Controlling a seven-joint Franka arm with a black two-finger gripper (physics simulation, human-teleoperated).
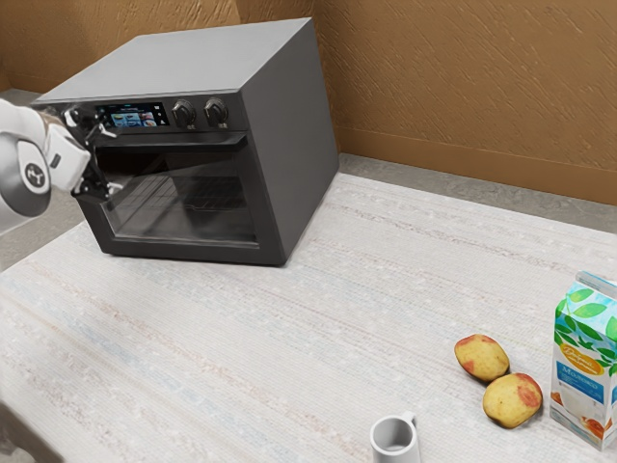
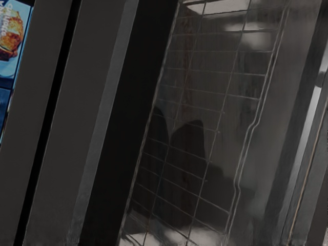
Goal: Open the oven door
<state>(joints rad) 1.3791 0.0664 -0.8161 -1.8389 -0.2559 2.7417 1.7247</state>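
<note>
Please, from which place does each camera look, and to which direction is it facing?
Exterior view: beside my arm, above the table, looking down across it to the oven; part of my arm and the gripper show.
Wrist view: on my hand, facing the oven's front from close, toward the door glass and the display's edge.
Shared: the oven door's glass, the rack behind it, and the display.

The arm (image 1: 12, 198) comes in from the exterior view's left edge, its rounded white end carrying a round dark emblem (image 1: 35, 177). Next comes the pale, boxy hand (image 1: 67, 160), which sits tilted. From it the black gripper (image 1: 113, 162) points toward the exterior view's right, its 2 fingers (image 1: 97, 183) spread, 1 above the other, with a wide gap between them.
</note>
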